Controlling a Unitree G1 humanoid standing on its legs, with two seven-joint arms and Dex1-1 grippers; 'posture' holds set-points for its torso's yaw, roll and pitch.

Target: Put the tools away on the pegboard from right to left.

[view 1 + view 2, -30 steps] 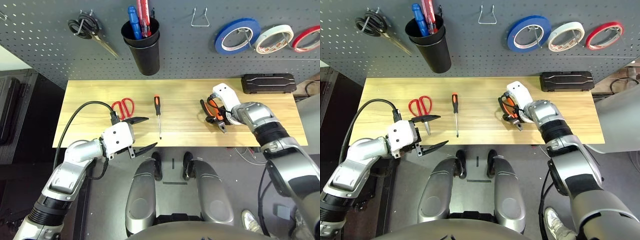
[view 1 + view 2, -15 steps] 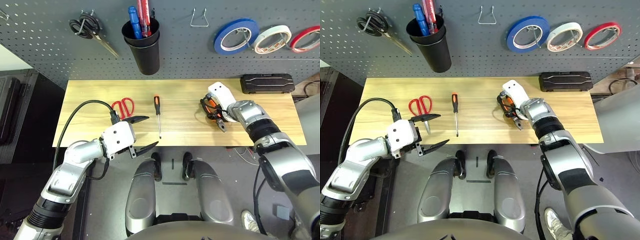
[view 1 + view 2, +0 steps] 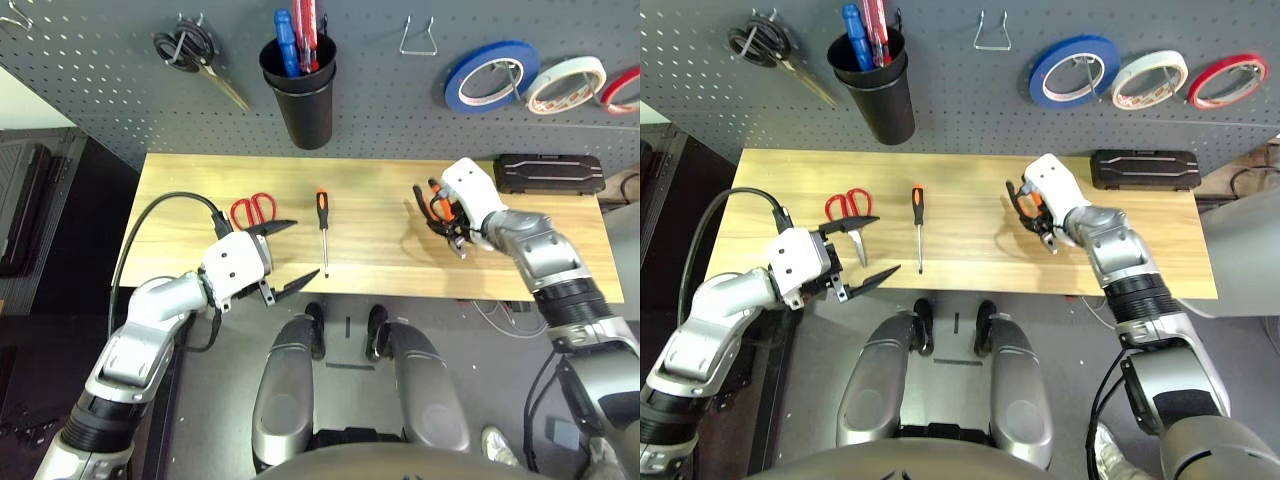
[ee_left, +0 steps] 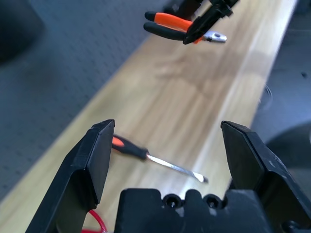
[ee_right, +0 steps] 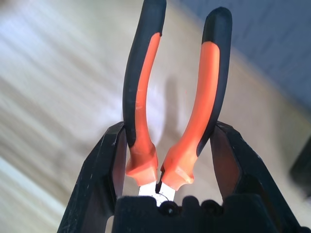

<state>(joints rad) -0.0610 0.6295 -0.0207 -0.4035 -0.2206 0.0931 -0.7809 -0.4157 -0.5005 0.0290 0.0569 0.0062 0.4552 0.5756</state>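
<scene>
Lifted off the table [image 3: 370,240], the pliers [image 5: 175,107] sit clamped in the right gripper [image 3: 1048,222]; left gripper [image 3: 272,258] fingers spread wide.

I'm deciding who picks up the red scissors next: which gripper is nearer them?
Left. The left gripper hangs open at the table's front edge, just in front of the red-handled scissors. The right gripper is far across the table, shut on the pliers.

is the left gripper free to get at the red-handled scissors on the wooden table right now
Probably yes. The left gripper is open and holds nothing, and it hovers at the table's near edge just in front of the red-handled scissors. Nothing lies between them; the slim black-and-orange screwdriver is off to the side.
</scene>
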